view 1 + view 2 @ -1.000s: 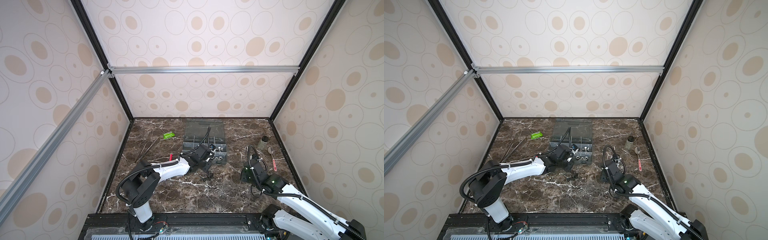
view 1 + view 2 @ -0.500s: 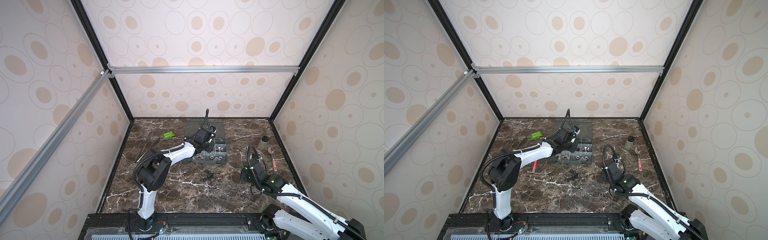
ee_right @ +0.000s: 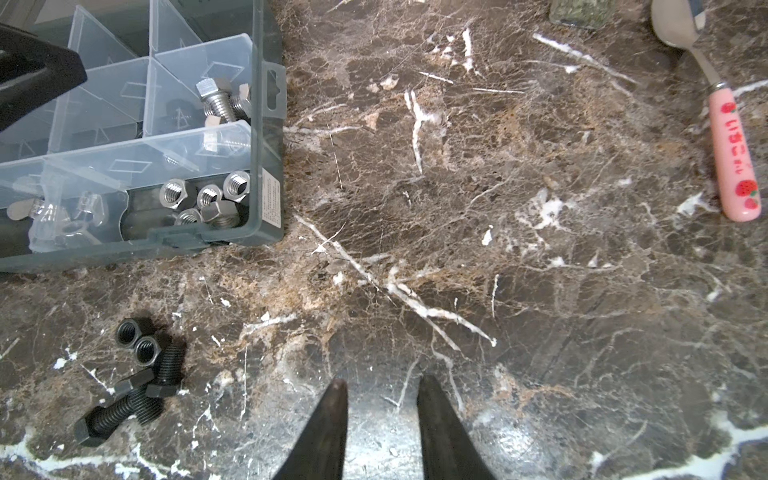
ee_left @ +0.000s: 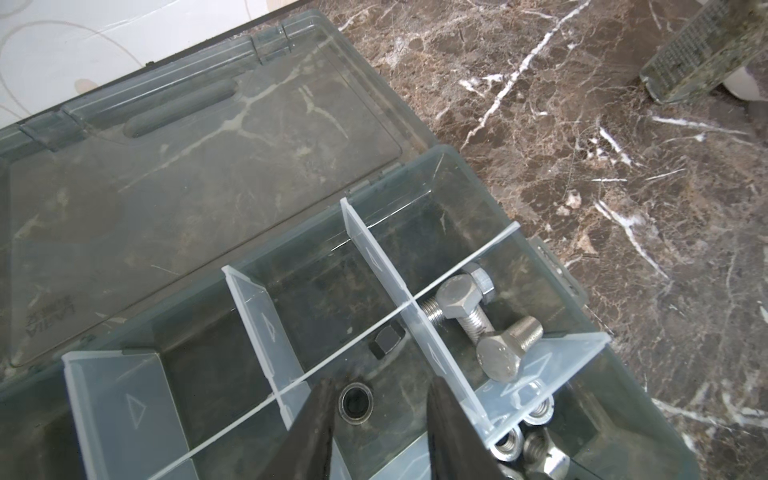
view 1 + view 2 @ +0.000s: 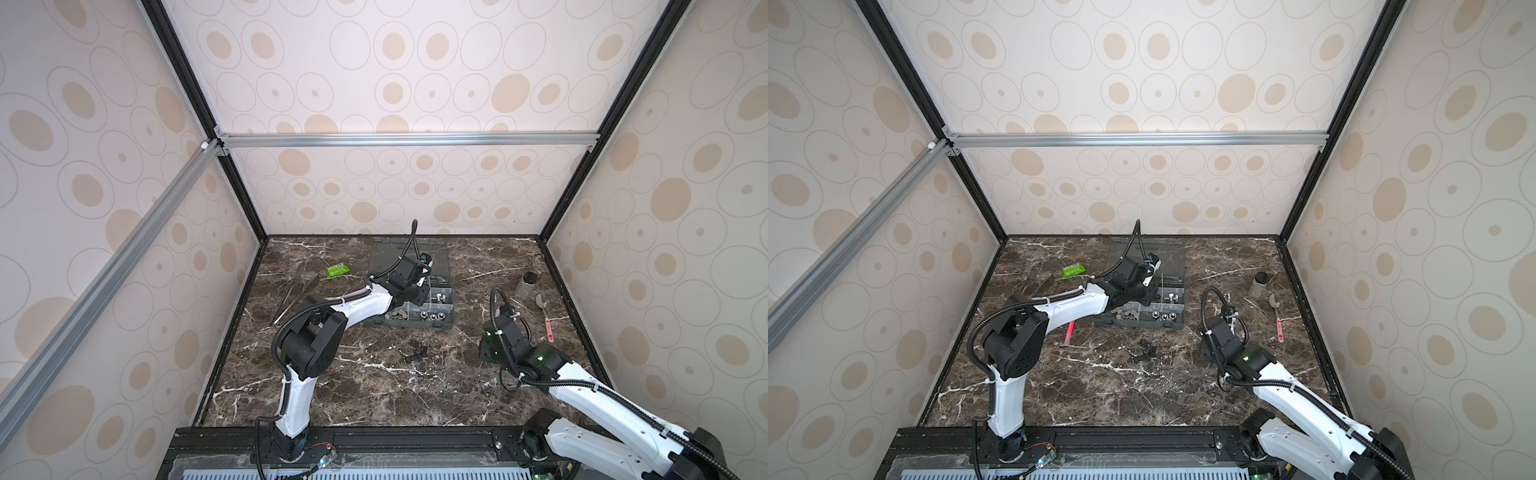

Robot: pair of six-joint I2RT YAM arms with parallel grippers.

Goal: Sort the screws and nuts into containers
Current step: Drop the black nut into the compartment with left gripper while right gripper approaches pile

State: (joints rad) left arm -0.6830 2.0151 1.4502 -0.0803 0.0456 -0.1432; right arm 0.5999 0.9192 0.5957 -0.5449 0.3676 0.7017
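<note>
The grey organiser box (image 5: 451, 324) (image 5: 1179, 326) stands open at mid-table. My left gripper (image 4: 380, 384) (image 5: 415, 291) hangs open over one of its containers (image 4: 540, 257). A dark ring-shaped nut (image 4: 356, 403) lies loose on that compartment's floor between the fingers, and a black hex nut (image 4: 386, 343) lies just beyond it. Silver screws (image 4: 465, 299) and silver nuts (image 4: 536, 411) fill neighbouring compartments. A small pile of black screws and nuts (image 3: 133, 374) (image 5: 417, 351) lies on the marble in front of the box. My right gripper (image 3: 382, 382) (image 5: 488, 353) is open over bare marble to the right of the pile.
The box's lid (image 4: 208, 145) lies flat behind it. A black-capped jar (image 5: 527, 284) and a pink-handled spoon (image 3: 731, 158) sit at the right. Tweezers (image 5: 291, 299) and a green packet (image 5: 336, 271) lie at the left, and a red stick (image 5: 1069, 332) lies under the left arm.
My left gripper went from the black pile on the marble back to the box and opened; a dark nut now lies free in the compartment. The right arm has moved slightly.
</note>
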